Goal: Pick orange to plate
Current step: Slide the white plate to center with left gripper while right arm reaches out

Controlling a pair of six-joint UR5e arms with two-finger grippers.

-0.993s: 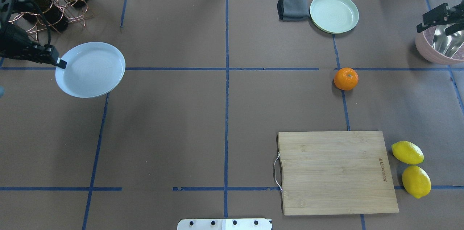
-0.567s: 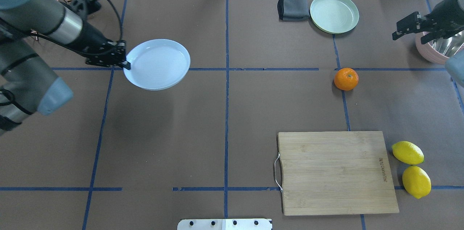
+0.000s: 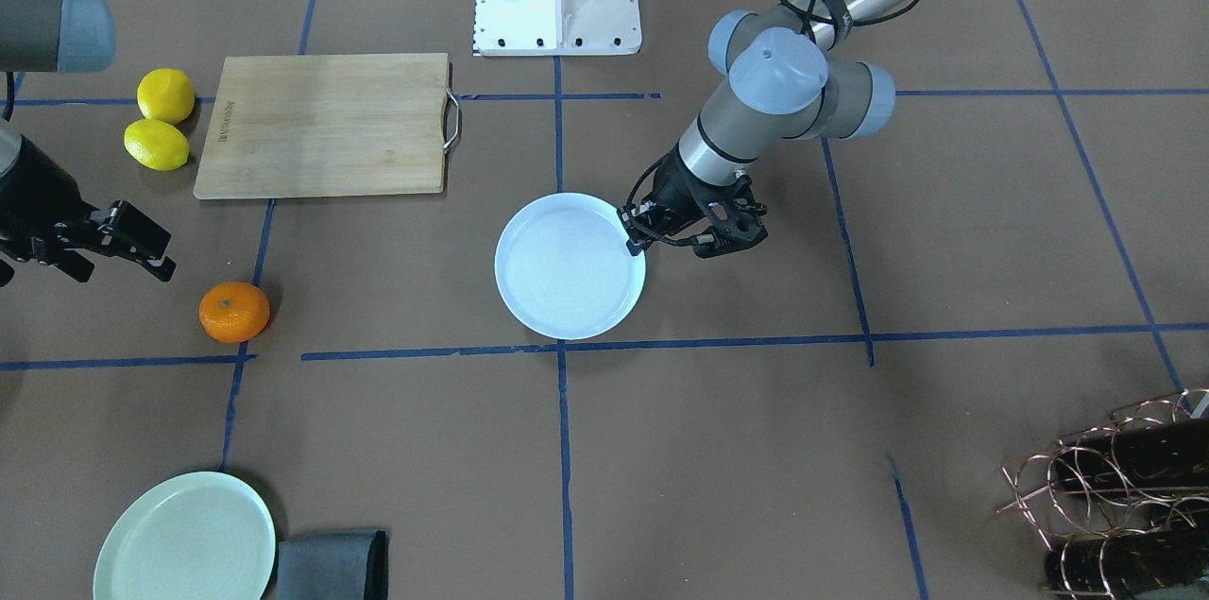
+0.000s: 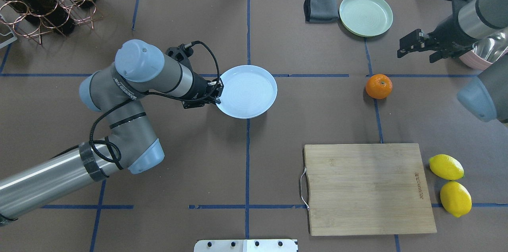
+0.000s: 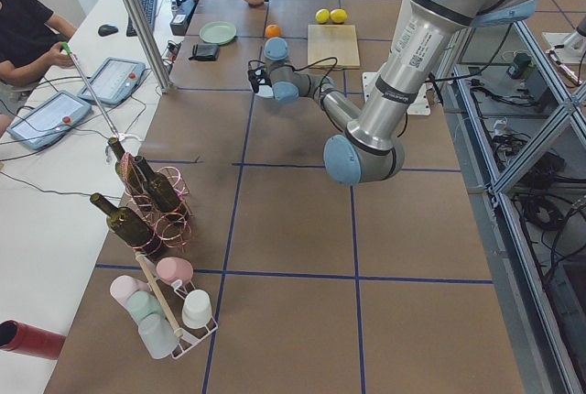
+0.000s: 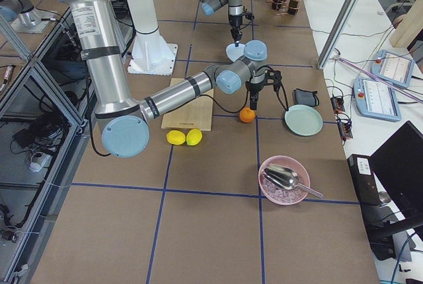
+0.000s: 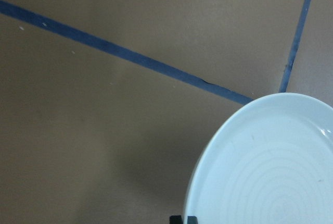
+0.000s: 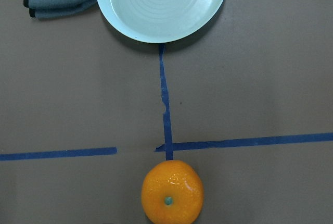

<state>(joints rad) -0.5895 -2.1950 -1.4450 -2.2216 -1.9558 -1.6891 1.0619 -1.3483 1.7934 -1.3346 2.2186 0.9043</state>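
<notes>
The plate is glossy and smooth (with faint rings). The orange has dimpled, slightly shiny skin. The cutting board is matt wood, the table cover matt brown paper.

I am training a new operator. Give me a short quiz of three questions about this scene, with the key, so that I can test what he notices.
1. True or false: the left end effector is shut on the rim of the pale blue plate.
2. Which things lie next to the wooden cutting board, on the side without the handle? A. two lemons B. a grey cloth C. wine bottles
3. Fill the gap: the orange lies on the ___, near the open right end effector.
Key: 1 true; 2 A; 3 table.
</notes>
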